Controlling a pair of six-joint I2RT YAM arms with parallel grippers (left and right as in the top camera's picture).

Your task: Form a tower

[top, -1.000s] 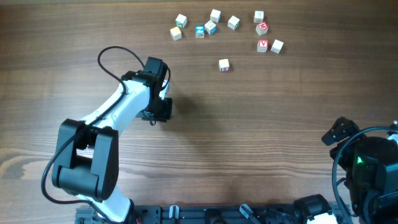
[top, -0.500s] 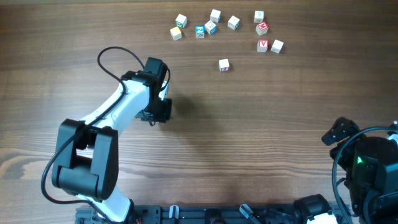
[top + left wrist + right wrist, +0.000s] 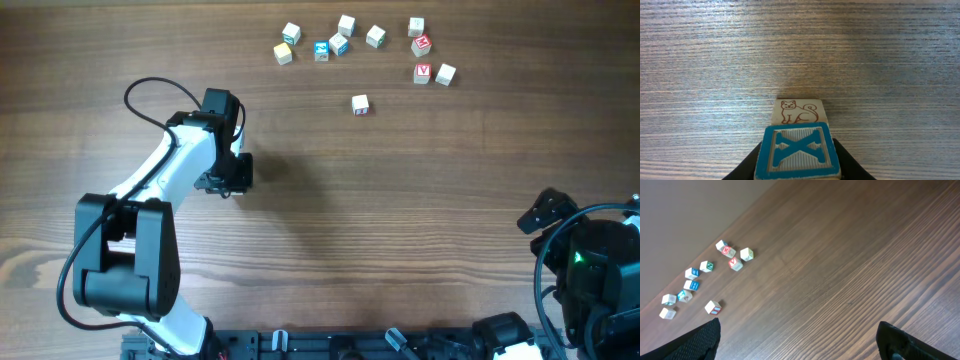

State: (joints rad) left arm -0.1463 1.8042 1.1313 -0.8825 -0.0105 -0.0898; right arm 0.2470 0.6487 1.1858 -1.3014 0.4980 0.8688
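While I am looking down from above, the white-and-black left arm (image 3: 165,185) is reaching over the dark brown wood-grain desk (image 3: 420,200). Its left claw (image 3: 232,175) is pointing downward over the left-centre of the surface, covering whatever is under it. A scatter of small loose wooden cubes (image 3: 340,44) is lying along the far edge. One lone whitish cube (image 3: 360,104) is sitting apart from them, nearer the middle. The black right arm (image 3: 590,270) is sitting at the near right corner, well apart from all of the cubes.

From the left wrist, two dark fingers (image 3: 747,169) are pressing in from either side on a small wooden cube with a blue X in a blue frame (image 3: 797,151), pinching it. A pale cube face with a brown line drawing of a cat (image 3: 796,111) is showing just beyond, touching the X cube's far edge. These two are forming the tower (image 3: 797,131), which is sitting in that claw's grip. I cannot tell whether the cat cube is resting on the desk or hanging clear of it. A soft shadow is lying on the wood just past it.

From the right wrist, the right claw (image 3: 797,324) is standing spread wide, its dark fingers showing only at the two bottom corners with desk grain between them. The loose cubes are lying far off at the left of this view.
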